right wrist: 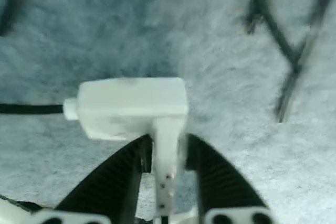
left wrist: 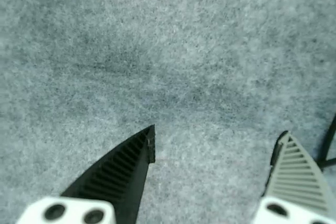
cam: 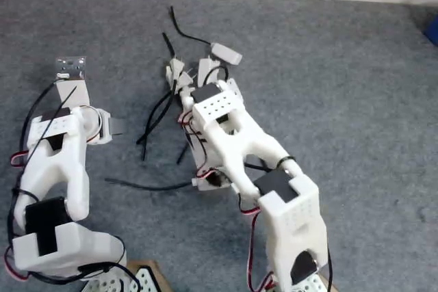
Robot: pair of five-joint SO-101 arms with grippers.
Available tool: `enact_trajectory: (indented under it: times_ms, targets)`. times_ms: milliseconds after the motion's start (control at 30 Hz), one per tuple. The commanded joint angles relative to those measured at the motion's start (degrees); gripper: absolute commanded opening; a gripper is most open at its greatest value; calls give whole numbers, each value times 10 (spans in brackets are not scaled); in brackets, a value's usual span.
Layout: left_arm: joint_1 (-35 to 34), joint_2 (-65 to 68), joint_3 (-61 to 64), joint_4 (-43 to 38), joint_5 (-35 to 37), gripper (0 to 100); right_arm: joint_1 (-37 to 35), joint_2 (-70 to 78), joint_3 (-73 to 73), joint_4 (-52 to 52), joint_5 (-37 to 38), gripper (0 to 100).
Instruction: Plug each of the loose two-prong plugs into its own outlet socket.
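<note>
Grey felt worktop point(cam: 356, 100). Right jaws pinch white plug point(right wrist: 131, 106) by narrow stem, low over felt beneath right arm; black cord point(right wrist: 31, 109) trails off it. Left jaws spread wide above felt. More white pieces point(cam: 226, 52) lie farther out among loose cords.

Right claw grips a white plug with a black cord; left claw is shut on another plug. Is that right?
No: the left claw is open and empty over bare carpet, as the left wrist view shows. The right claw does grip a white plug with a black cord.
</note>
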Motion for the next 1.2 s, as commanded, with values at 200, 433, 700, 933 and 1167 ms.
enact_trajectory:
  times_ms: [200,433,700,933,1167]
  targets:
    - [-3,-8,-16,-4,4,354,5,-107,-85,34,-3,224]
    - [4,-8,-16,-1,2,354,7,-205,-85,12,71,224]
    - [19,-8,-120,139,-20,354,73,-345,-84,25,137,224]
    - [76,-9,-210,245,-20,354,102,-444,35,36,200,224]
    - [189,-3,-332,396,-54,354,233,-582,300,-46,283,224]
